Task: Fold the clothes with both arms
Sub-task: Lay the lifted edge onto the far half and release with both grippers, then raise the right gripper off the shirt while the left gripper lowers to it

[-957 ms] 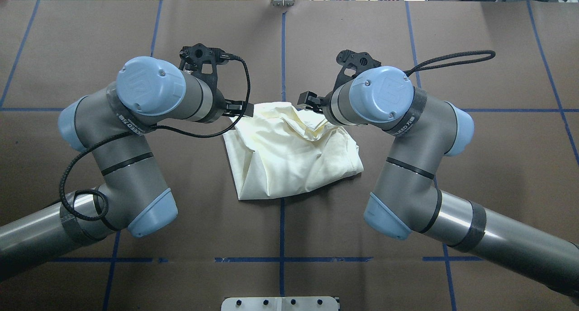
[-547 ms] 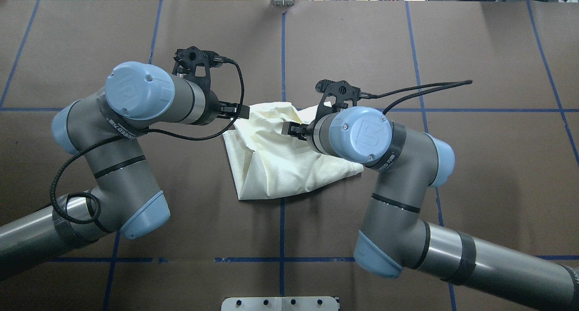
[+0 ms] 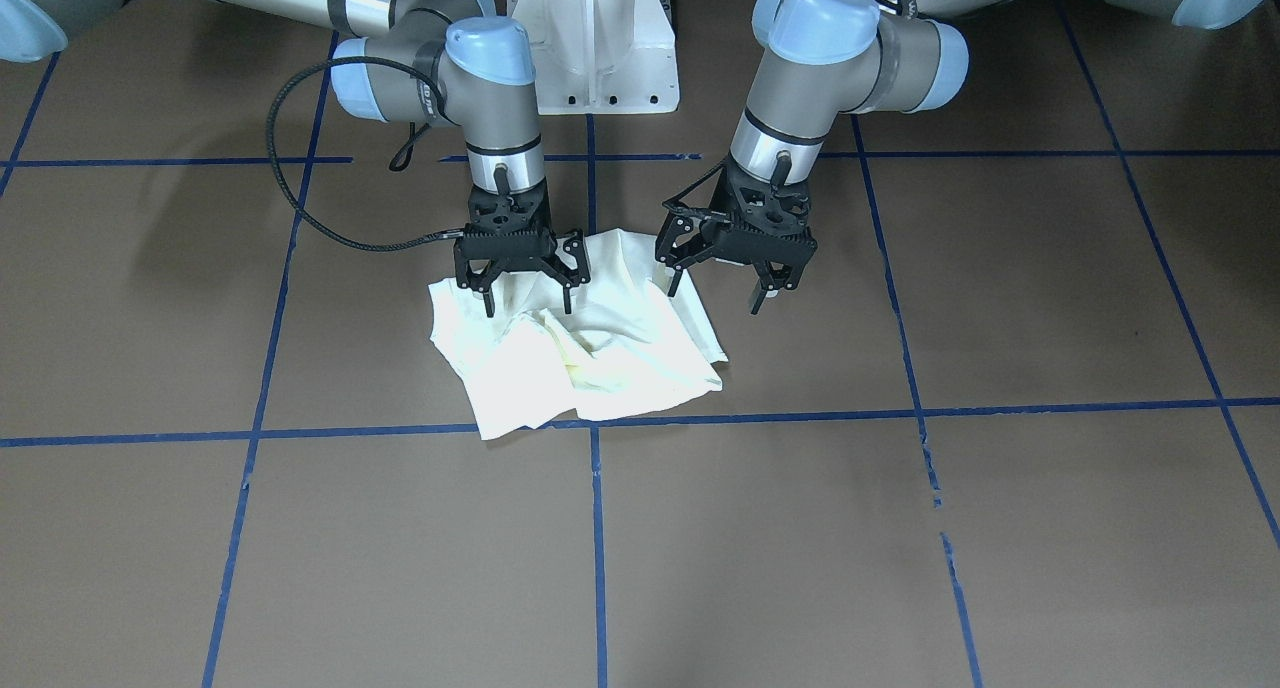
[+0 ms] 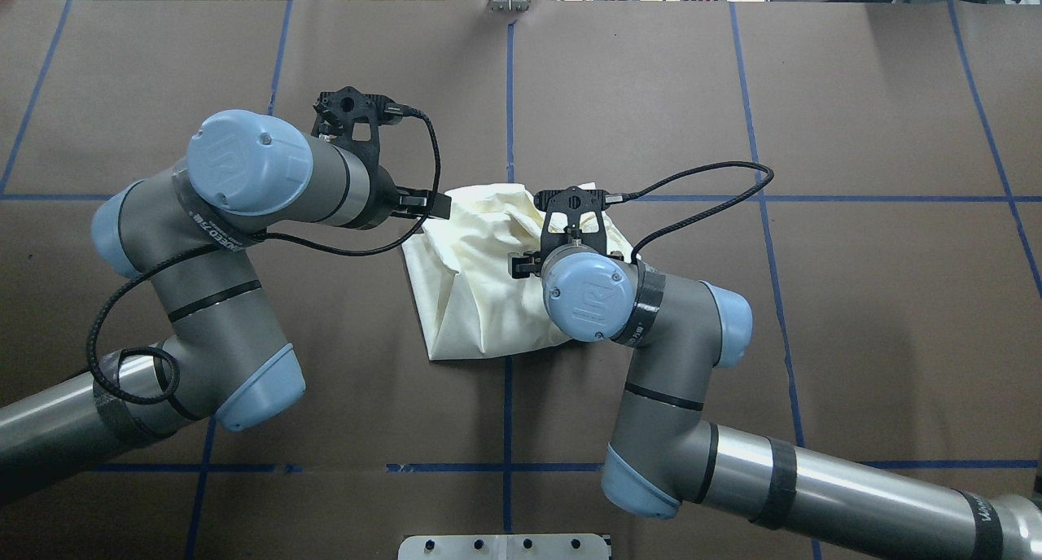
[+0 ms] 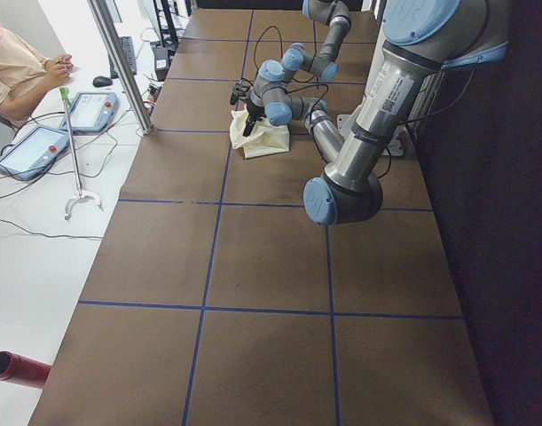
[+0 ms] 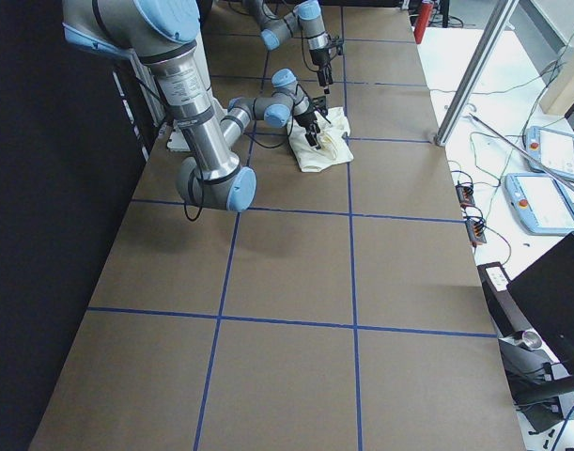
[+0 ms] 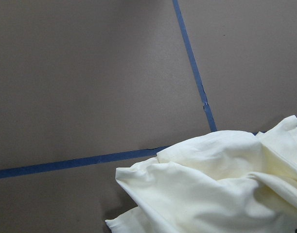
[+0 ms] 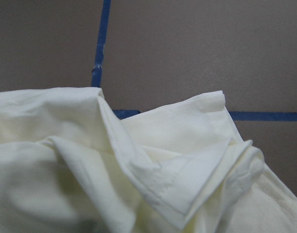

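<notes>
Over the shirt point(image 4: 476, 304), the right tool point(image 3: 528, 310) has moved inward, spread; left tool point(image 3: 711, 301) spread too.

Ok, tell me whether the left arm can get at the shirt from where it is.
Probably yes. The left gripper hangs open at the shirt's edge, one of its fingers over the cloth, the other over the table. Nothing lies between. The right gripper is over the opposite side.

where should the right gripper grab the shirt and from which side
Probably the hemmed corner at the far edge of the shirt, ahead of the open right gripper. Come down from above, jaws across the hem: it is a thin free flap, while the middle is bunched in layers.
</notes>
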